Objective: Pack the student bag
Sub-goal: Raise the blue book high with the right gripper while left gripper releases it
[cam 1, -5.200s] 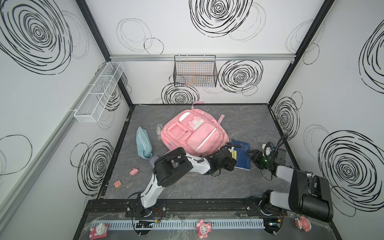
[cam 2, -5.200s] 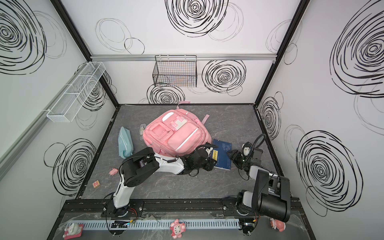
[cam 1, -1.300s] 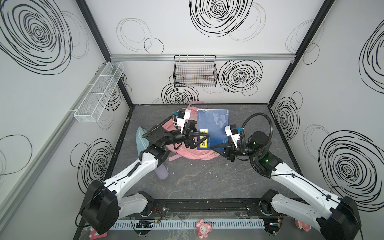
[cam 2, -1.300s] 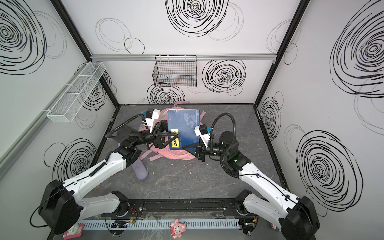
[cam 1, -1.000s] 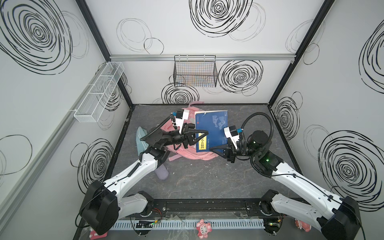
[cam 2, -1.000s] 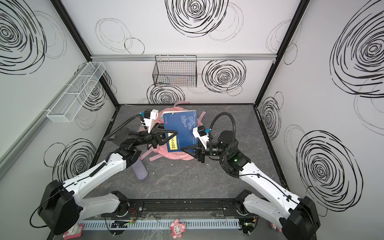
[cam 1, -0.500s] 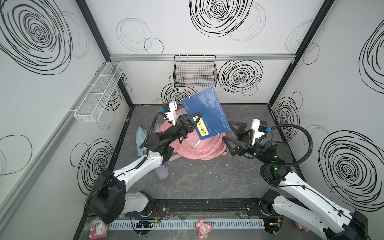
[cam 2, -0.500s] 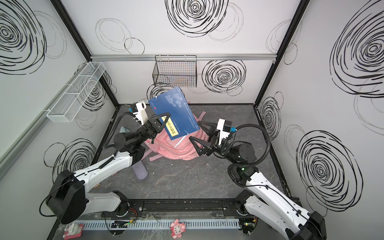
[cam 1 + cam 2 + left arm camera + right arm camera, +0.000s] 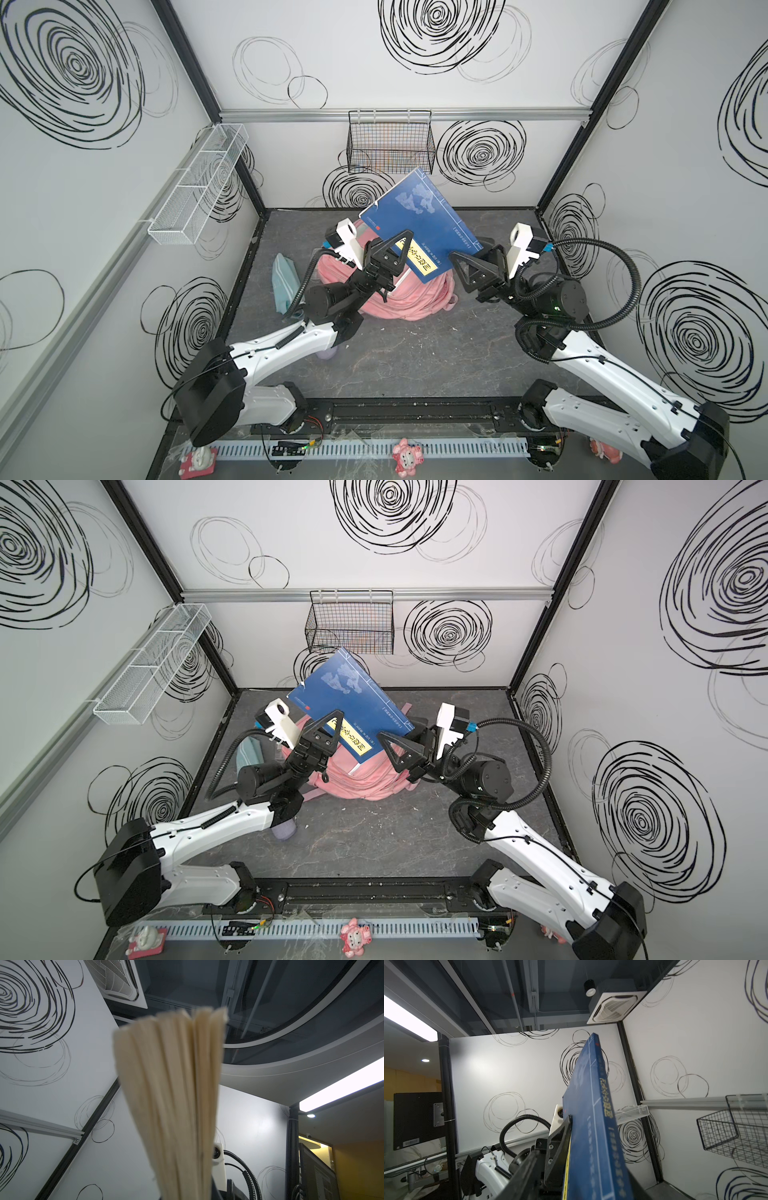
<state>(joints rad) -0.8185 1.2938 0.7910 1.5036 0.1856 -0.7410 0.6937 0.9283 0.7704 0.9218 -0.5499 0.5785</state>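
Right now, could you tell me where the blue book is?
In both top views the blue book is held tilted in the left tool, near the middle, above the pink student bag.

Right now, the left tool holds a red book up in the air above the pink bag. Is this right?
Not quite: the book is blue, not red. The left tool holds it up in the air above the pink bag; both top views show it.
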